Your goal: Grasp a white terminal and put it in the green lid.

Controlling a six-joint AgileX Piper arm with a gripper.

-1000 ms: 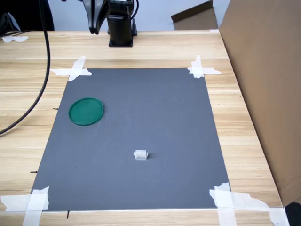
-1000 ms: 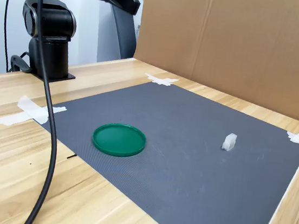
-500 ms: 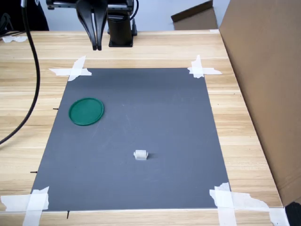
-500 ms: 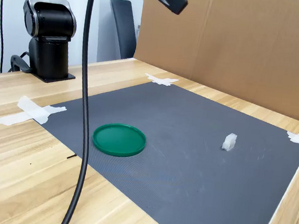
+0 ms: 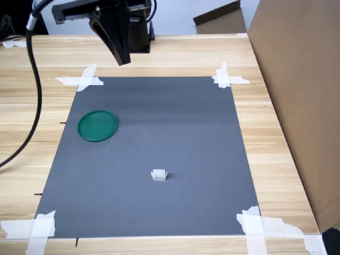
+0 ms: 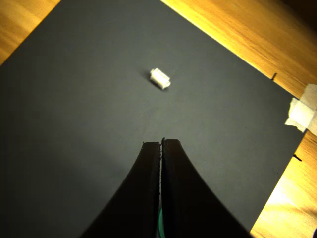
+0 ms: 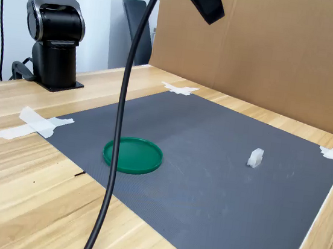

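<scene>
Hanging high over the grey mat, the gripper has its two black fingers pressed together with nothing between them, as the wrist view shows plainly. In the first exterior view the gripper appears as a dark wedge near the mat's far edge, pointing down, well apart from both task things. The white terminal lies alone on the mat, toward the near side in the first exterior view and toward the second exterior view's right, where it looks to stand on end. The green lid lies flat on the mat at the first exterior view's left, well apart from the terminal and with nothing in it; in the second exterior view a black cable hangs across in front of it. White tape strips hold the mat's corners to the wooden table. A cardboard wall stands along one side of the table, and the arm's black base sits at the table's far end.
</scene>
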